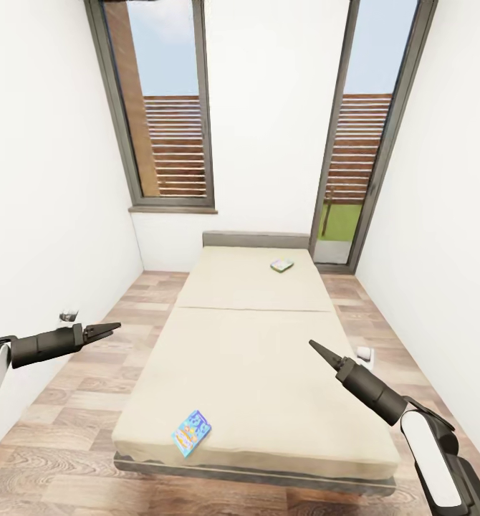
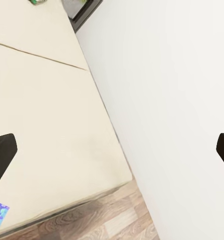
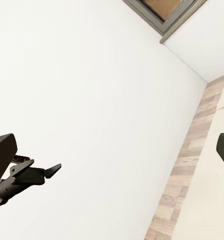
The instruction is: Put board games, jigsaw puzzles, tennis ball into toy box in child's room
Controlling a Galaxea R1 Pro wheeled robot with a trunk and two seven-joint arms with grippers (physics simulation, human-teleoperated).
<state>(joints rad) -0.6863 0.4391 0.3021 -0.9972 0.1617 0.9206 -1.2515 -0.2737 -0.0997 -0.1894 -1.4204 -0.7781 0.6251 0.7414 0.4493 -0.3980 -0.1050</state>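
a: left gripper (image 1: 111, 330) hangs over the wood floor (image 1: 89, 401) beside the bed (image 1: 254, 373), empty, its tips close together in the head view; its own camera has the two fingers (image 2: 1, 157) wide apart at the frame edges, so i cannot tell its state for sure

b: and the right gripper (image 1: 317, 347)?

a: over the mattress, pointing toward the left one, nothing held; looks pinched to a point from the head, but again i cannot tell

b: where are the games?

a: blue board game (image 1: 191, 432) lies flat near the bed's foot, below and between both claws, closer to the left one. white-green board game (image 1: 281, 265) lies well beyond the right claw, near the headboard and the tall window (image 1: 354, 143)
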